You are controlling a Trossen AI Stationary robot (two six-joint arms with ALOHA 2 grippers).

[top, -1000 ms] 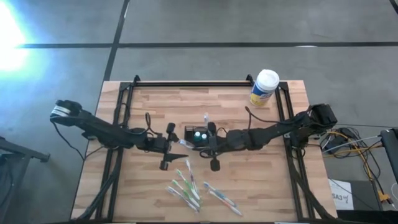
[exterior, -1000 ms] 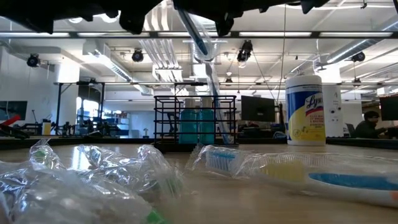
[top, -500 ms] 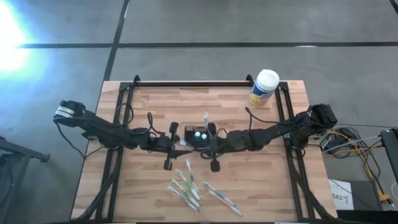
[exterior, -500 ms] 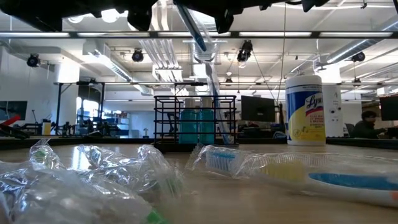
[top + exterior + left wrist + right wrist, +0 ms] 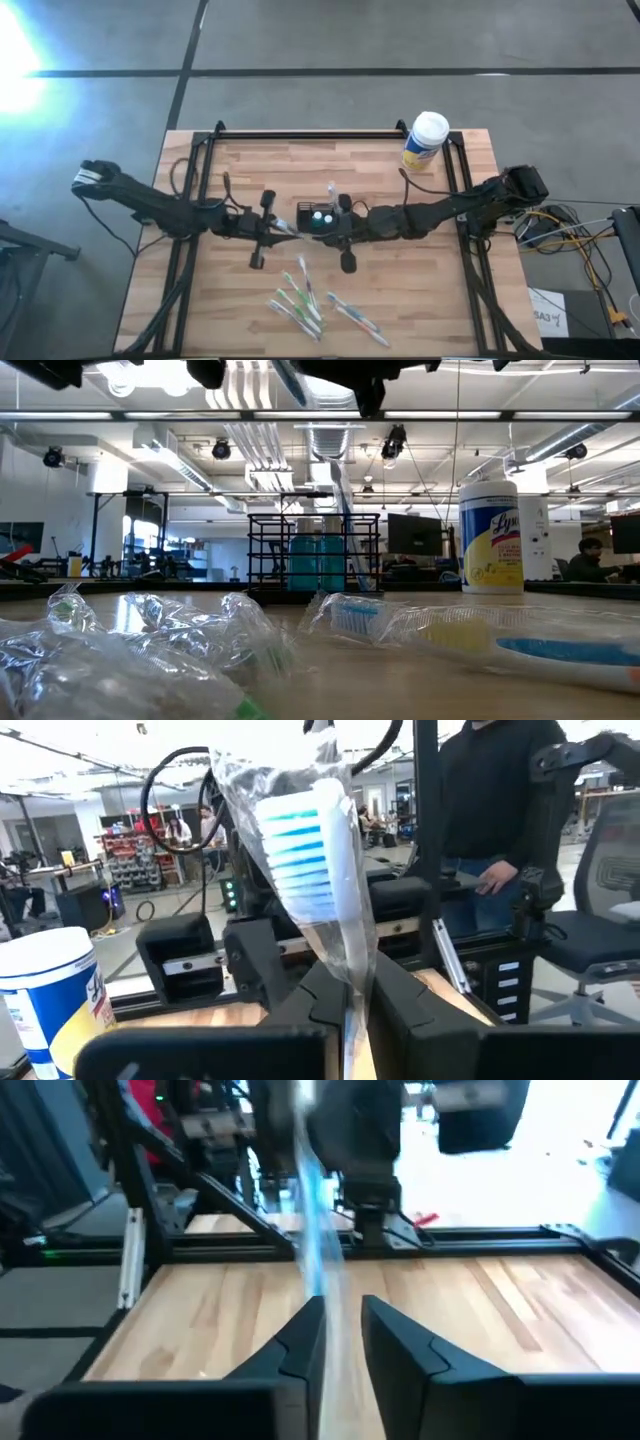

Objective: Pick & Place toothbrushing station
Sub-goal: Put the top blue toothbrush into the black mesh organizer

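Your left gripper [image 5: 350,1010] has pinched shut on a crinkly plastic-wrapped toothbrush [image 5: 310,860] beside the black wire toothbrushing station [image 5: 318,217]. Your right gripper [image 5: 340,1335], narrow, has loosened.

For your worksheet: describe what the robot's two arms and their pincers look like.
Both arms are dark, slim and jointed, with black cables looping alongside. The left arm has a pale band at its outer end. Each pincer, left pincer and right pincer, has two black, wedge-shaped fingers.
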